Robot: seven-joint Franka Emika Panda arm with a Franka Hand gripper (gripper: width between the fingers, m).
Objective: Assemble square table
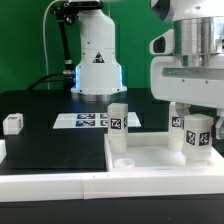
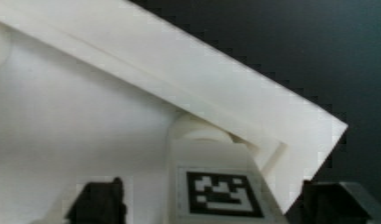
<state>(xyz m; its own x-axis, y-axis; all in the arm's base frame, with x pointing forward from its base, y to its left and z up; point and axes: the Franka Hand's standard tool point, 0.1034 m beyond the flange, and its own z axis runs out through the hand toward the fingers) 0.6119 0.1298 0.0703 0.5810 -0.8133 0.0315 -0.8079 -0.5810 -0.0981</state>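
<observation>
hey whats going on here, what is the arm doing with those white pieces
The robot arm's two-finger gripper hangs over a short chunky white plastic leg that stands upright near a corner of the large flat white square top. Its jaws are open, one on each side of the leg with gaps, so nothing is held. A second white leg stands on the top toward the exterior view's left, and a third white tagged piece sits on the black table.
</observation>
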